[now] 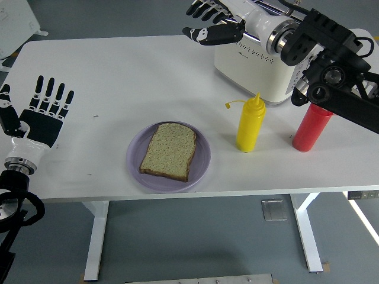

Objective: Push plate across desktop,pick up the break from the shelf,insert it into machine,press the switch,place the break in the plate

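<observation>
The white worktop spans nearly the whole view, its near edge running along the lower part of the picture. At its far right stands a cream toaster with a row of small vent holes on its front face; much of its top and right side is hidden behind the right arm. That black right arm enters from the right edge and reaches up over the toaster, ending in the right robot hand above the toaster's far left corner. Its fingers are loosely spread and hold nothing, thumb set a little apart below the others.

The left robot hand hovers over the worktop's left edge, palm up, all five fingers straight and fanned, also empty.

Near the front edge, around the middle, sits a lilac plate. A slice of toasted bread lies flat in the plate, slightly angled, its crust inside the rim.

In front of the toaster stand two squeeze bottles, both upright: a red one to the right, its top hidden by the arm, and a yellow one to its left, with a pointed nozzle and a small cap hanging off to the side. The two are near each other but apart.
</observation>
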Controlling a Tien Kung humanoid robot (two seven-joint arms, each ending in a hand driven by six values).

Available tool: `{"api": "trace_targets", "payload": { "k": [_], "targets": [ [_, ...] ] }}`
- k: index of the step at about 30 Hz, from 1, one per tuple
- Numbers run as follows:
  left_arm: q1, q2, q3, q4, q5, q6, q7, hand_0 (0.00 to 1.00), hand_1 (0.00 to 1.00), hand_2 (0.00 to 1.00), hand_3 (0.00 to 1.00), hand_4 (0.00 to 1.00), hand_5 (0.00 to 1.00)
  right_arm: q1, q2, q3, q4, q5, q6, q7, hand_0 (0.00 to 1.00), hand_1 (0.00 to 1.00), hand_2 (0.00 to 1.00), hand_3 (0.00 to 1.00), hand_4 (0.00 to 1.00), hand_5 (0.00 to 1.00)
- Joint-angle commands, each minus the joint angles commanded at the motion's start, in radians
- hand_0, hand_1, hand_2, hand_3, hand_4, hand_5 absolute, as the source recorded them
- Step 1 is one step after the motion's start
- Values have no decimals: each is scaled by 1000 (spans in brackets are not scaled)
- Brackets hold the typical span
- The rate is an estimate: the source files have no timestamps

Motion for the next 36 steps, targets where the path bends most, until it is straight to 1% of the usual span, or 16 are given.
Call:
{"api": "trace_targets", "payload": {
  "k": [1,6,7,11,14,18,19,24,25,26,30,31,36],
  "targets": [
    [2,0,-1,-8,-3,1,-1,783,718,672,702,712,998,-25,-17,36,12,8,0,9,683,685,672,650,741,390],
    [10,0,-4,-40,-15,6,-3,783,718,672,702,712,998,-137,-55,187,64,70,3,47,683,685,672,650,741,390],
    [11,-1,-4,-43,-16,6,-3,782,721,669,696,711,998,-157,-58,214,69,78,3,52,692,689,668,649,739,394],
    [19,-1,-11,-72,-23,8,-3,782,721,669,696,711,998,-267,-56,356,131,174,-12,112,692,689,668,649,739,394],
    [25,-2,-14,-88,-31,9,-3,781,721,669,694,709,998,-347,-44,455,167,262,-26,164,709,695,666,647,743,403],
    [32,-3,-18,-109,-49,11,-4,781,721,669,694,709,998,-450,-28,572,195,389,-28,240,709,695,666,647,743,403],
    [35,-3,-18,-116,-53,11,-4,779,717,667,688,706,998,-479,-21,602,199,427,-26,263,774,723,683,654,793,527],
    [41,-4,-18,-141,-65,11,-4,779,717,667,688,706,998,-605,10,726,218,595,-19,357,774,723,683,654,793,527],
    [42,-3,-17,-147,-67,11,-3,778,716,667,687,705,998,-634,21,753,221,637,-18,373,795,743,701,669,806,593],
    [42,-3,-16,-151,-70,10,-3,778,716,667,687,705,998,-657,31,775,223,666,-18,383,795,743,701,669,806,593],
    [43,-5,-9,-164,-82,8,2,778,716,667,687,705,998,-736,67,820,228,779,-20,406,795,743,701,669,806,593],
    [44,-6,-6,-167,-87,7,4,776,717,666,684,698,998,-758,77,823,228,807,-18,408,799,750,722,689,815,662],
    [44,-10,2,-172,-95,6,6,776,717,666,684,698,998,-816,115,813,221,908,-8,411,799,750,722,689,815,662]
  ]
}}
